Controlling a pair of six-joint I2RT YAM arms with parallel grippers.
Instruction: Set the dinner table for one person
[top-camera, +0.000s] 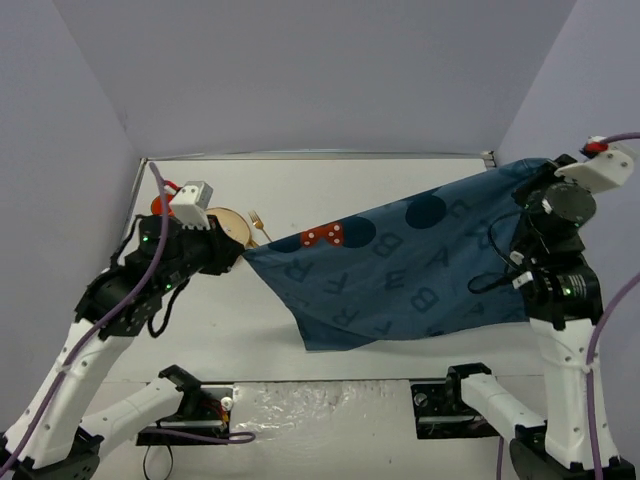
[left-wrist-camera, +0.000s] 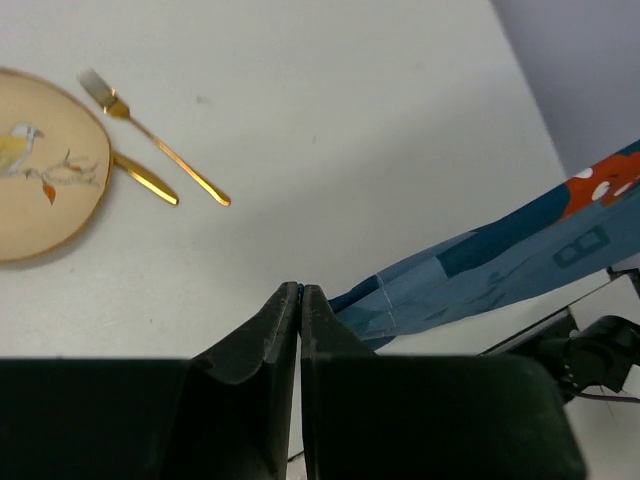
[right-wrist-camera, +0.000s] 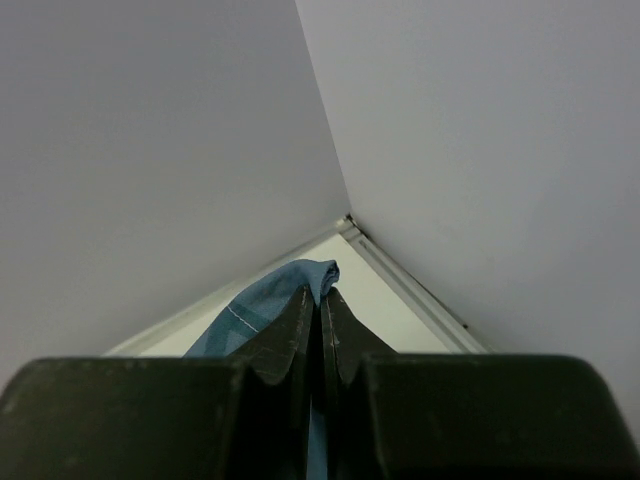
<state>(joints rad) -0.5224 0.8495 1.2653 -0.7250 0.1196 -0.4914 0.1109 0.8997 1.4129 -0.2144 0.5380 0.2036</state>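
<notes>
A blue cloth (top-camera: 400, 270) printed with letters, dots and a red patch hangs stretched above the white dinner table (top-camera: 300, 195). My left gripper (top-camera: 240, 252) is shut on its left corner, seen in the left wrist view (left-wrist-camera: 300, 292) with the cloth (left-wrist-camera: 480, 265) trailing right. My right gripper (top-camera: 530, 185) is shut on the far right corner (right-wrist-camera: 300, 285), raised near the table's back right corner. A tan plate (left-wrist-camera: 40, 165) with a bird picture lies on the table with a gold fork (left-wrist-camera: 160, 148) and a gold utensil handle (left-wrist-camera: 145, 178) beside it.
The plate (top-camera: 228, 222) and fork (top-camera: 260, 222) lie at the back left, just behind my left gripper. Grey walls close in the table on three sides. The arm bases and clamps (top-camera: 200, 410) sit at the near edge.
</notes>
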